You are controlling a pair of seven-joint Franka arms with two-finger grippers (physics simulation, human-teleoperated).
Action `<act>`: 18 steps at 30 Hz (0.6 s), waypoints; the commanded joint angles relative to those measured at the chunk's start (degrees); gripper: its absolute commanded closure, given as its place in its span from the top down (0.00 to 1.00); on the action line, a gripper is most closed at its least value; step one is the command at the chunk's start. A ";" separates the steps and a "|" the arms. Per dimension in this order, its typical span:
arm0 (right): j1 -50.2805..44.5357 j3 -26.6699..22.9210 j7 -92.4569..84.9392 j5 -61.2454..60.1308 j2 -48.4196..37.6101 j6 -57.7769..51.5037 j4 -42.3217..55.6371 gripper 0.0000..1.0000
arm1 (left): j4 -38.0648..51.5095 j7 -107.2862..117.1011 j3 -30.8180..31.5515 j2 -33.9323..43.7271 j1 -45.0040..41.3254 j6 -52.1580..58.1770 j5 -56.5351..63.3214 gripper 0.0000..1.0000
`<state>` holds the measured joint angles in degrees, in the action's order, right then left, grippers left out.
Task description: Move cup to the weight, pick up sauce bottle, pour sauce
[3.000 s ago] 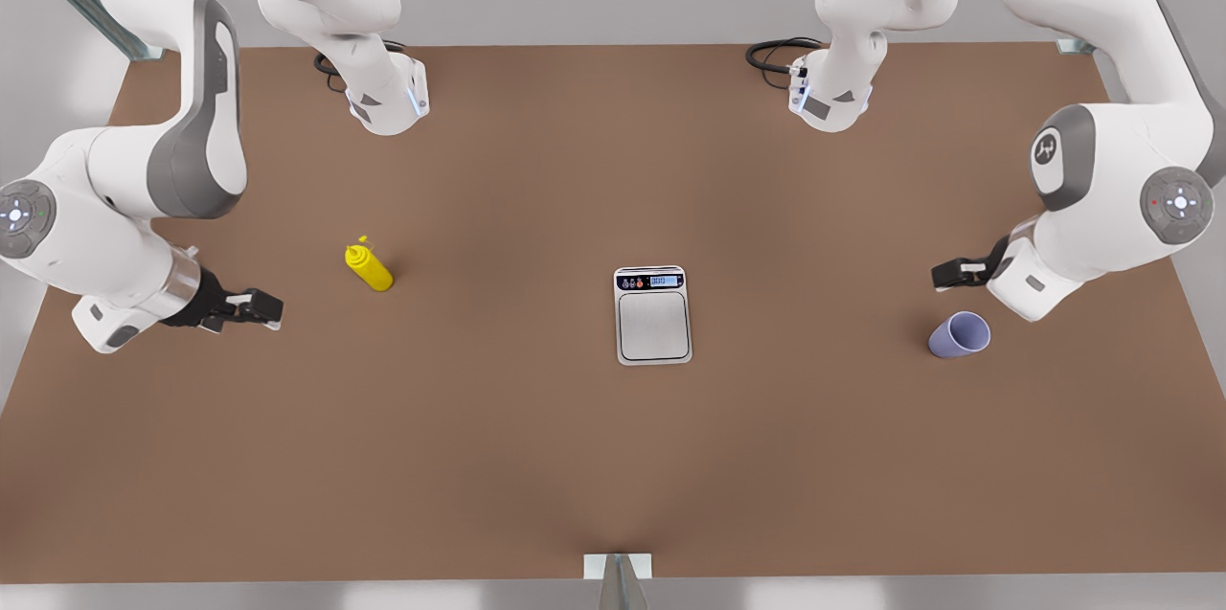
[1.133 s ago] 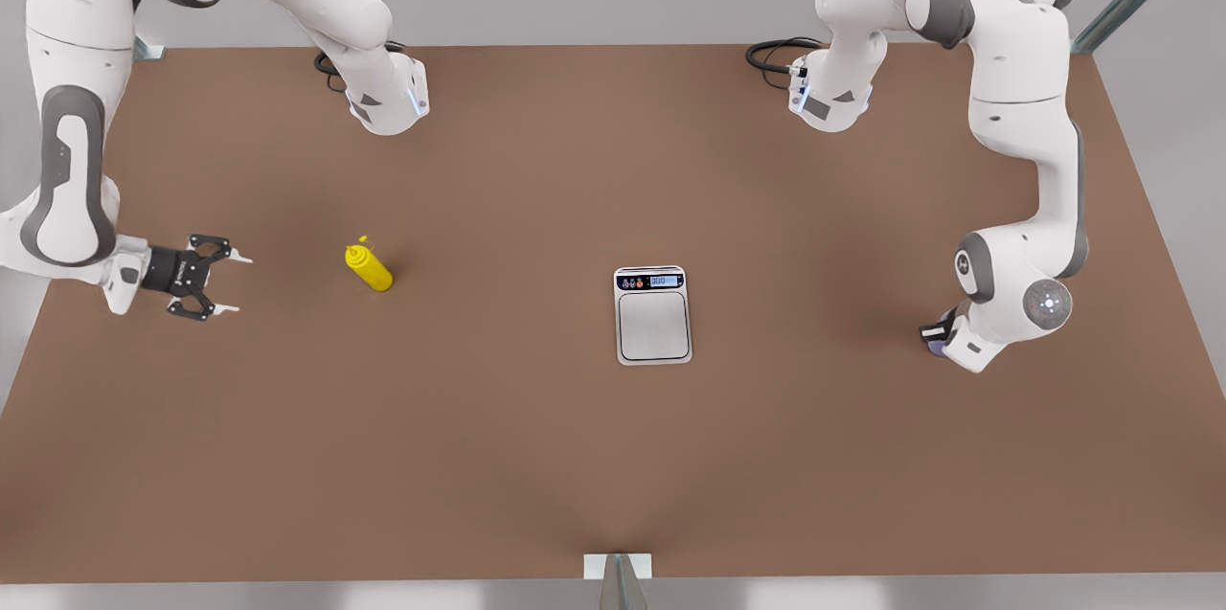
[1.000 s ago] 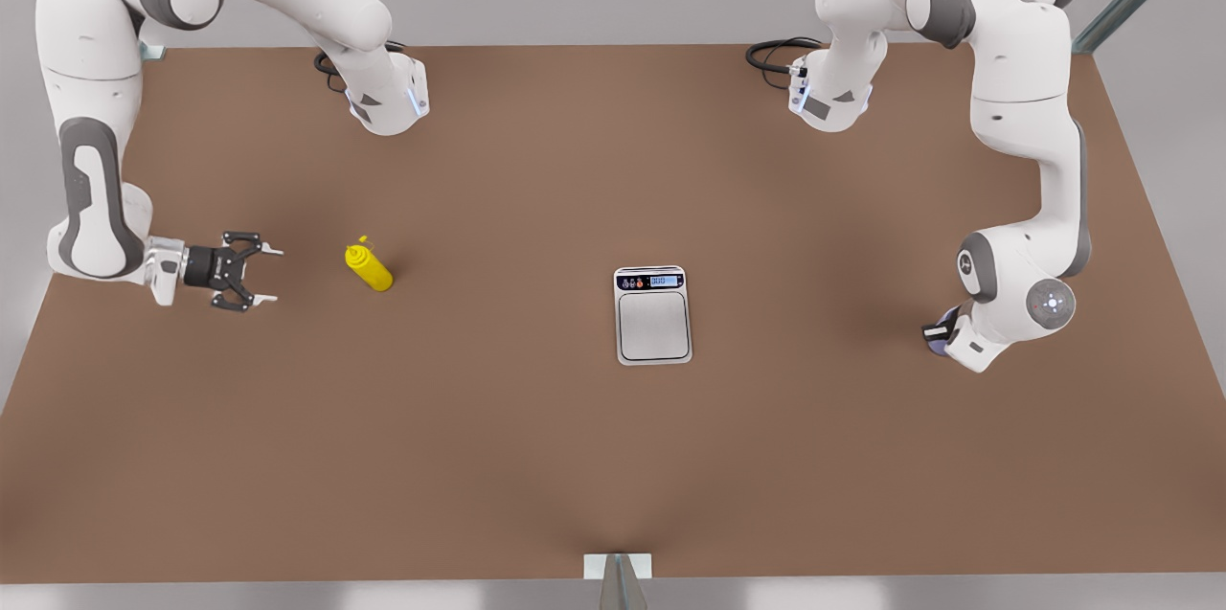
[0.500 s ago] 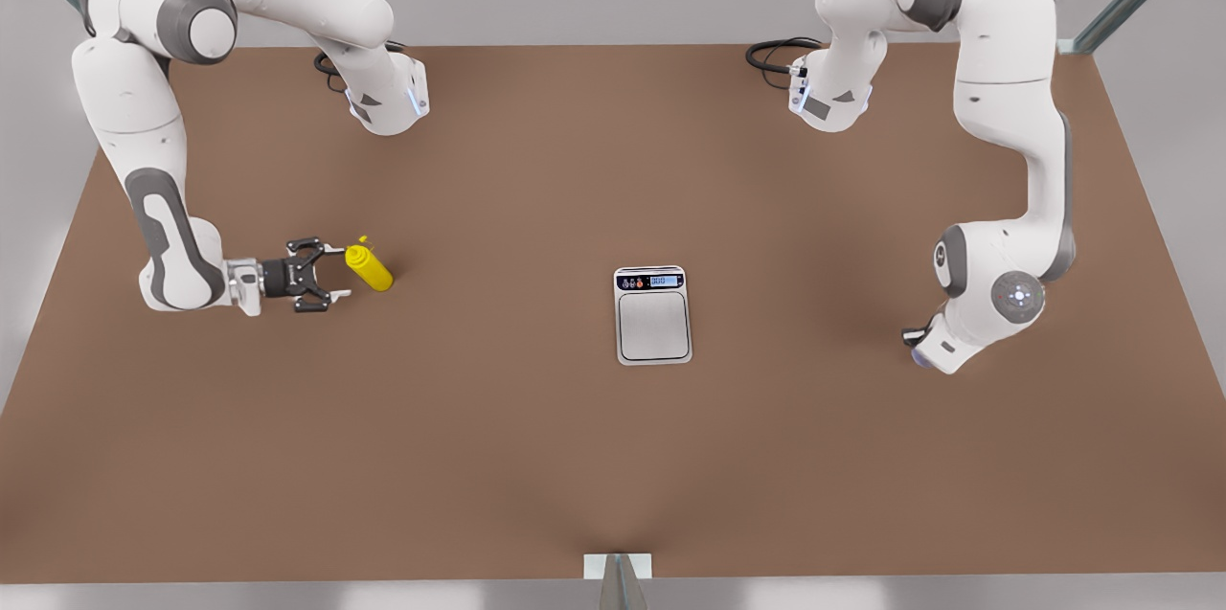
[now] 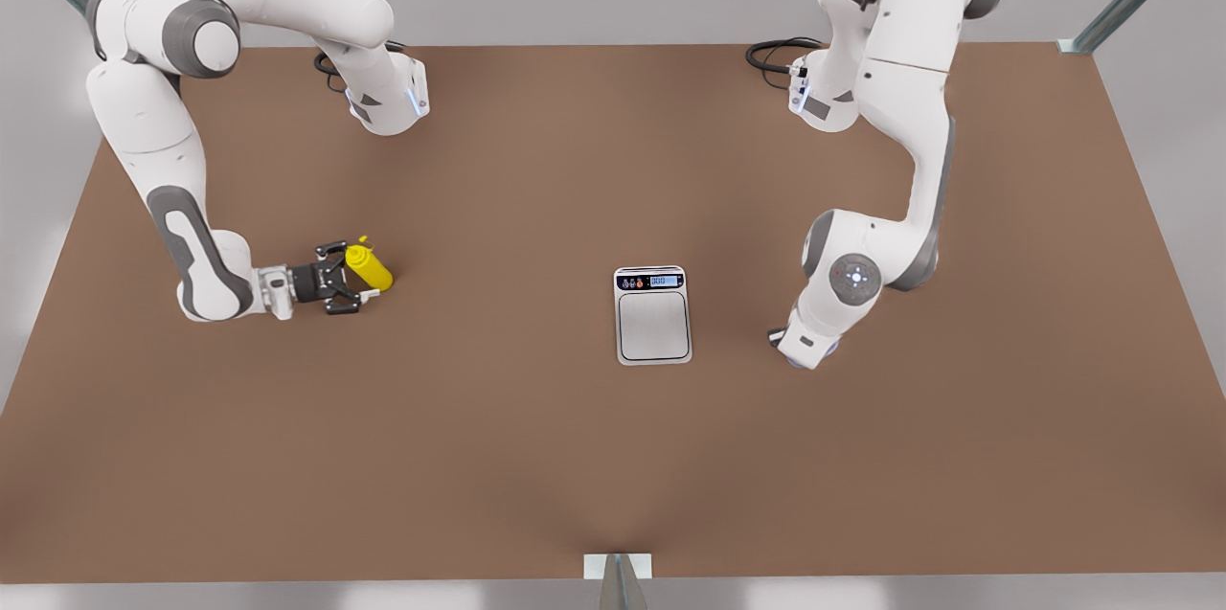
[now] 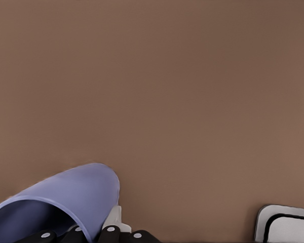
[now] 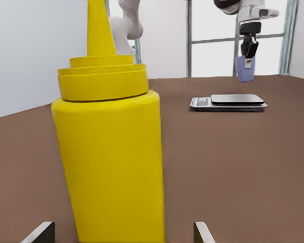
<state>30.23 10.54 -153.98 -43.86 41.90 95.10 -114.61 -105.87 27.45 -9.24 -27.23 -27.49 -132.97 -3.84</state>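
Two arms active: both have shifted over the last second; neither waits.
Left pincer: clamped on the cup, held by its rim. It has carried the cup off the counter's right end (front view's right), and now hangs just beside the weight, on that same side.
Cup: airborne, gripped, not yet over the platform; the weight's corner shows close by in the left wrist view. From the right wrist view the cup hangs above and beyond the scale.
Right pincer: fingers apart, one either side of the sauce bottle. It has closed in from the counter's left end and now straddles the bottle.
Sauce bottle: upright on the counter, left half, untouched in position; not yet gripped.
Task standing: step one is well advanced, judged near set-down. The bottle grasp awaits closure only. Pouring not begun.
Risk: rim grip may let the cup tilt on release.
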 commanded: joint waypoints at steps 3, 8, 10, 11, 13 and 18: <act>0.09 0.01 -0.44 0.00 0.03 -0.09 0.00 1.00 | 2.24 5.68 0.01 -1.69 -3.44 0.08 -6.00 0.21; 0.00 0.01 -0.88 0.00 0.03 -0.44 0.00 1.00 | 6.46 13.68 0.01 -2.48 -8.36 3.86 -5.92 0.21; 0.00 0.10 -0.88 0.00 0.20 -0.44 0.00 1.00 | 7.34 16.49 0.01 -3.01 -10.04 3.86 -5.83 0.21; 0.00 0.27 -0.88 0.00 0.38 -0.44 0.00 1.00 | 9.01 17.63 0.01 -4.59 -11.35 3.86 -5.74 0.21; 0.00 0.53 -0.88 -0.09 0.38 -0.44 0.00 1.00 | 10.68 20.45 0.01 -6.35 -12.76 3.86 -5.48 0.21; -0.08 0.80 -0.79 -0.79 0.73 -0.44 0.09 0.83 | 15.25 26.42 0.01 -8.90 -15.75 3.95 -5.48 0.21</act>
<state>30.15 11.38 -154.85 -44.98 42.71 94.74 -114.52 -90.11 54.73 -9.23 -36.54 -43.56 -128.92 -5.73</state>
